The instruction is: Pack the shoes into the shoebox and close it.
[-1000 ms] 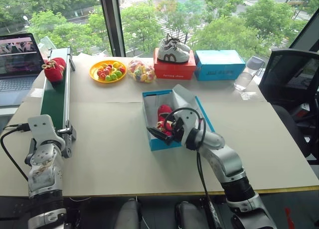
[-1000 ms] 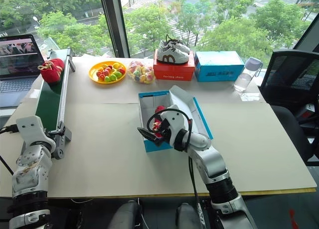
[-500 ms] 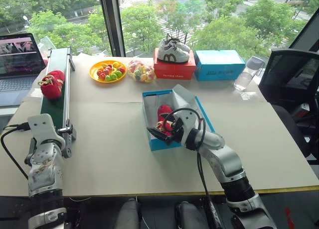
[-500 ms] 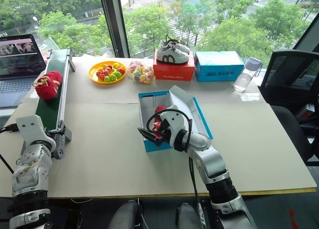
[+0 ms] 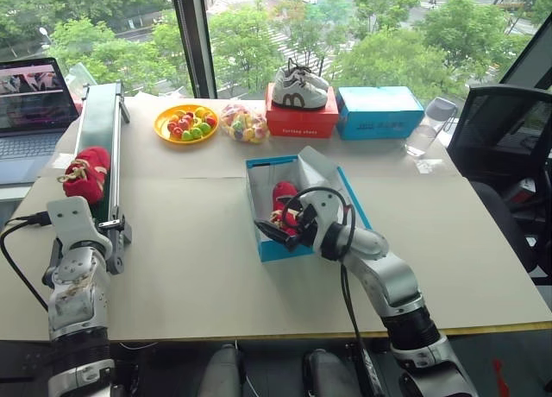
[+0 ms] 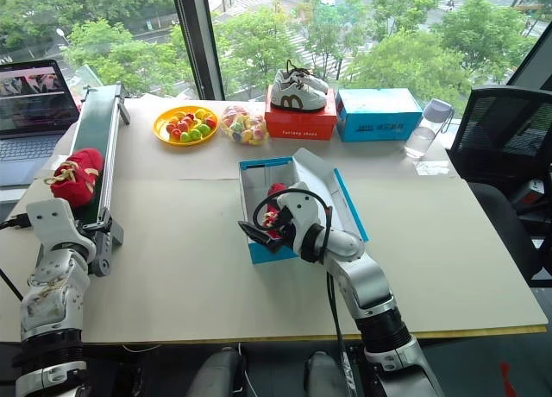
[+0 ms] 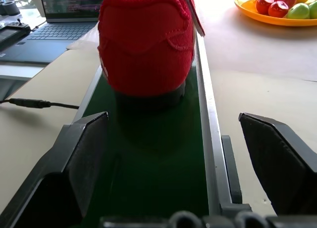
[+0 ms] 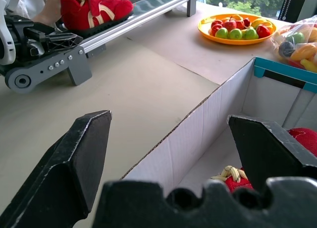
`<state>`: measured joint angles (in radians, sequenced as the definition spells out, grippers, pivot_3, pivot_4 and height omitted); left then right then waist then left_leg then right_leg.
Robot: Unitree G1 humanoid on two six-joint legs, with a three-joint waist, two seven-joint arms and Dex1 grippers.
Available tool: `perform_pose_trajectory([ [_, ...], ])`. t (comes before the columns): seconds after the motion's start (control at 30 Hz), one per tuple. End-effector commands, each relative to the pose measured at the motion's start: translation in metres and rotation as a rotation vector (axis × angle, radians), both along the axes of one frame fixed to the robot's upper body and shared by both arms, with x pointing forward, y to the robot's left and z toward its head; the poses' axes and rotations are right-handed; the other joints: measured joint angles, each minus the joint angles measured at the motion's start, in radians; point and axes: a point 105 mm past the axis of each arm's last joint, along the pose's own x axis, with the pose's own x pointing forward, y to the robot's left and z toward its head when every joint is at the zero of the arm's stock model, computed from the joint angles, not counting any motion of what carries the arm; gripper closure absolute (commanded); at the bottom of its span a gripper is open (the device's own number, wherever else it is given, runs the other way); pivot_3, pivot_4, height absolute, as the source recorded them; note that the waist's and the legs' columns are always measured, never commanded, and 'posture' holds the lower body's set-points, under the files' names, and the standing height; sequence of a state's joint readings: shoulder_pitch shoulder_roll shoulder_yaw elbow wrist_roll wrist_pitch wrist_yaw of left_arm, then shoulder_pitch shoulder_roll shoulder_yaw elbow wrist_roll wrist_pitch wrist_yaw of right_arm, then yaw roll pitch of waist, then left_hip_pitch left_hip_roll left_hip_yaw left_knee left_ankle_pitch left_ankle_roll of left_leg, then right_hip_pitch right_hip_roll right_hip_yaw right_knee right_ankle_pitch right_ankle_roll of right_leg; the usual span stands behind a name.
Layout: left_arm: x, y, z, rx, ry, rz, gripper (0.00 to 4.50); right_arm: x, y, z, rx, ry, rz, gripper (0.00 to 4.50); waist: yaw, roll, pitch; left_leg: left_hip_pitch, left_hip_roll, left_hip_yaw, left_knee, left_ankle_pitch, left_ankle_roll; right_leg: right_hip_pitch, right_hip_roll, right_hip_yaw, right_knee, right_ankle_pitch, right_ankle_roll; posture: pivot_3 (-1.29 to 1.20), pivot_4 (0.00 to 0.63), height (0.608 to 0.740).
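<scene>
Seemingly halfway: one red shoe (image 5: 285,196) lies in the shoebox (image 5: 269,244) mid-tabletop under the spread right hand (image 5: 278,227), so the spread left hand (image 7: 163,163) must pinch the second shoe (image 5: 84,173) on the conveyor (image 5: 97,134) along the left edge.

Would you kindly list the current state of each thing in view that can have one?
shoebox: open, lid tilted back.
red shoe in the box: lying inside.
red shoe on the belt: resting on the green conveyor, just ahead of the left gripper.
left gripper: open, empty.
right gripper: open, empty, at the box's near wall.
laptop: open, screen lit.
red box: shut, sneakers on top.
</scene>
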<state>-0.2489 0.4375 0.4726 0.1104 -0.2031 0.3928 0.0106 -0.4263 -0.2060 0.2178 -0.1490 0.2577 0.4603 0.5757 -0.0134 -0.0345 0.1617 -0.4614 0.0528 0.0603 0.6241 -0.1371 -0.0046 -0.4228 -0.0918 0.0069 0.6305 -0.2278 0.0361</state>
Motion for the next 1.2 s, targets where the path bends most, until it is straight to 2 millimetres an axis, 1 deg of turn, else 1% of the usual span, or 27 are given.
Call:
perform_pose_trajectory([
  [0.03,-0.003,0.01,0.009,-0.025,-0.03,0.064,0.0,0.0,-0.002,0.012,0.028,-0.044,-0.007,0.04,0.0,0.0,0.0,0.0,0.0,0.0,0.0,0.0,0.0,0.0,0.0,0.0,0.0,0.0,0.0,0.0,0.15,0.74],
  [0.13,-0.004,0.012,0.001,-0.067,-0.001,0.083,0.0,0.001,-0.002,0.013,0.029,-0.047,-0.007,0.04,0.0,0.0,0.0,0.0,0.0,0.0,0.0,0.0,0.0,0.0,0.0,0.0,0.0,0.0,0.0,0.0,0.15,0.74],
  [0.23,-0.002,0.01,-0.002,-0.081,0.0,0.07,0.0,0.001,-0.002,0.014,0.029,-0.05,-0.008,0.04,0.0,0.0,0.0,0.0,0.0,0.0,0.0,0.0,0.0,0.0,0.0,0.0,0.0,0.0,0.0,0.0,0.15,0.74],
  [0.33,0.001,0.004,0.003,-0.103,-0.041,0.04,0.7,0.002,-0.003,0.015,0.028,-0.052,-0.01,0.0,0.002,0.0,0.0,0.0,0.0,0.0,0.0,0.0,0.0,0.0,0.0,0.0,0.0,0.0,0.0,0.0,0.15,0.74],
  [0.4,0.005,0.0,0.009,-0.152,-0.103,0.02,1.44,0.002,-0.004,0.015,0.028,-0.052,-0.013,0.0,0.003,0.0,0.0,0.001,0.0,0.0,0.0,0.0,0.0,0.001,0.0,0.0,0.001,0.0,0.0,0.0,0.15,0.74],
  [0.43,0.007,-0.004,0.015,-0.176,-0.146,-0.001,1.72,0.002,-0.004,0.015,0.027,-0.053,-0.014,0.0,0.004,0.0,0.0,0.001,0.0,0.0,0.0,0.0,0.0,0.001,0.0,0.0,0.001,0.0,0.0,0.0,0.15,0.74],
  [0.47,0.01,-0.01,0.025,-0.168,-0.198,-0.037,1.84,0.002,-0.004,0.015,0.027,-0.053,-0.015,0.0,0.005,0.0,0.0,0.001,0.0,0.0,0.0,0.0,0.0,0.001,0.0,0.0,0.001,0.0,0.0,0.0,0.15,0.74],
  [0.5,0.012,-0.014,0.032,-0.158,-0.23,-0.062,1.84,0.003,-0.004,0.016,0.027,-0.054,-0.015,0.0,0.007,0.0,0.0,0.001,0.0,0.0,0.0,0.0,0.0,0.001,0.0,0.0,0.001,0.0,0.0,0.0,0.15,0.74],
  [0.53,0.014,-0.023,0.043,-0.152,-0.285,-0.112,1.84,0.003,-0.005,0.016,0.027,-0.054,-0.018,0.0,0.009,-0.001,0.0,0.001,0.0,0.0,0.001,0.0,0.0,0.002,0.0,-0.001,0.001,0.0,0.0,0.0,0.15,0.74],
  [0.57,0.017,-0.038,0.058,-0.166,-0.364,-0.196,1.84,0.005,-0.005,0.016,0.028,-0.053,-0.025,0.0,0.01,-0.001,0.0,0.001,0.0,0.0,0.001,0.0,0.0,0.002,0.0,-0.001,0.001,0.0,0.0,0.0,0.15,0.74],
  [0.6,0.018,-0.059,0.076,-0.183,-0.452,-0.303,1.84,0.007,-0.006,0.017,0.035,-0.047,-0.037,0.0,0.01,-0.002,0.0,0.001,0.0,0.0,0.001,0.0,0.0,0.002,0.0,0.0,0.0,0.0,0.0,0.0,0.15,0.74],
  [0.63,0.017,-0.077,0.088,-0.195,-0.508,-0.396,1.84,0.009,-0.008,0.017,0.053,-0.027,-0.055,0.0,0.01,-0.003,0.0,0.001,0.0,0.0,0.001,0.0,0.0,0.002,0.0,0.0,0.0,0.0,0.0,0.0,0.15,0.74],
  [0.67,0.017,-0.093,0.09,-0.218,-0.511,-0.476,1.84,0.013,-0.01,0.018,0.086,0.001,-0.077,0.0,0.011,-0.005,0.0,0.0,0.0,0.0,0.001,0.0,0.0,0.002,0.0,0.0,-0.001,0.0,0.0,0.0,0.15,0.74],
  [0.7,0.018,-0.114,0.087,-0.255,-0.481,-0.581,1.84,0.018,-0.014,0.022,0.134,0.034,-0.104,0.0,0.011,-0.005,-0.001,0.0,0.0,0.0,0.001,0.0,0.0,0.002,-0.001,0.0,-0.001,0.0,0.001,0.0,0.15,0.74],
  [0.77,0.014,-0.157,0.071,-0.397,-0.378,-0.801,1.84,0.024,-0.018,0.039,0.238,0.06,-0.122,0.0,0.008,-0.005,-0.001,0.0,-0.001,0.001,0.001,0.0,0.0,0.001,0.0,0.002,0.0,0.001,0.001,0.0,0.15,0.74],
  [0.8,0.009,-0.171,0.067,-0.431,-0.341,-0.878,1.84,0.025,-0.02,0.048,0.254,0.042,-0.12,0.0,0.006,-0.005,-0.001,0.0,-0.001,0.001,0.001,0.0,0.0,0.001,0.0,0.002,0.0,0.001,0.001,0.0,0.15,0.74],
  [0.83,0.005,-0.183,0.06,-0.473,-0.286,-0.942,1.84,0.025,-0.025,0.069,0.129,-0.159,-0.143,0.0,0.001,-0.005,-0.001,0.0,-0.001,0.001,0.001,0.0,0.001,0.001,0.0,0.003,0.001,0.001,0.001,0.0,0.15,0.74],
  [0.87,0.002,-0.19,0.056,-0.495,-0.25,-0.977,1.84,0.023,-0.026,0.084,0.027,-0.309,-0.149,0.0,-0.002,-0.004,0.0,0.0,-0.001,0.001,0.001,0.002,0.004,0.001,0.0,0.003,0.001,0.001,0.002,0.0,0.15,0.74],
  [0.9,0.0,-0.193,0.054,-0.497,-0.229,-0.99,1.84,0.018,-0.023,0.096,-0.09,-0.467,-0.132,0.0,-0.005,-0.004,0.0,0.0,-0.001,0.001,0.001,0.004,0.007,0.001,0.0,0.003,0.001,0.001,0.002,0.0,0.15,0.74],
  [0.97,0.0,-0.197,0.054,-0.506,-0.203,-1.019,1.84,0.007,-0.016,0.112,-0.297,-0.752,-0.084,0.0,-0.009,-0.004,0.0,0.0,-0.001,0.001,0.001,0.005,0.008,0.0,0.0,0.004,0.001,0.0,0.003,0.0,0.15,0.74],
  [1.0,-0.001,-0.203,0.055,-0.506,-0.188,-1.055,1.84,-0.002,-0.01,0.113,-0.45,-0.929,-0.025,0.0,-0.011,-0.004,0.0,0.0,-0.001,0.001,0.001,0.005,0.008,-0.001,0.001,0.004,0.001,-0.001,0.002,0.0,0.15,0.74],
  [1.03,-0.002,-0.208,0.056,-0.508,-0.173,-1.09,1.84,-0.01,-0.005,0.107,-0.601,-1.096,0.044,0.0,-0.012,-0.004,0.0,0.0,-0.001,0.001,0.0,0.005,0.008,-0.001,0.002,0.004,0.001,-0.001,0.002,0.0,0.15,0.74],
  [1.07,-0.002,-0.212,0.057,-0.509,-0.164,-1.111,1.84,-0.014,-0.003,0.099,-0.698,-1.196,0.102,0.0,-0.01,-0.003,0.0,0.001,0.0,0.001,0.0,0.005,0.008,-0.001,0.003,0.004,0.001,-0.002,0.001,0.0,0.15,0.74],
  [1.13,0.001,-0.222,0.061,-0.512,-0.148,-1.166,1.84,-0.024,-0.002,0.078,-0.777,-1.316,0.23,0.0,-0.007,-0.004,0.0,0.003,0.0,0.0,-0.001,0.005,0.008,0.0,0.003,0.004,0.001,-0.004,0.001,0.0,0.15,0.74],
  [1.2,0.003,-0.228,0.063,-0.509,-0.139,-1.195,1.84,-0.028,-0.003,0.068,-0.794,-1.368,0.292,0.0,-0.004,-0.004,0.0,0.003,-0.001,0.001,0.0,0.005,0.008,0.002,0.002,0.004,0.0,-0.004,0.002,0.0,0.15,0.74],
])
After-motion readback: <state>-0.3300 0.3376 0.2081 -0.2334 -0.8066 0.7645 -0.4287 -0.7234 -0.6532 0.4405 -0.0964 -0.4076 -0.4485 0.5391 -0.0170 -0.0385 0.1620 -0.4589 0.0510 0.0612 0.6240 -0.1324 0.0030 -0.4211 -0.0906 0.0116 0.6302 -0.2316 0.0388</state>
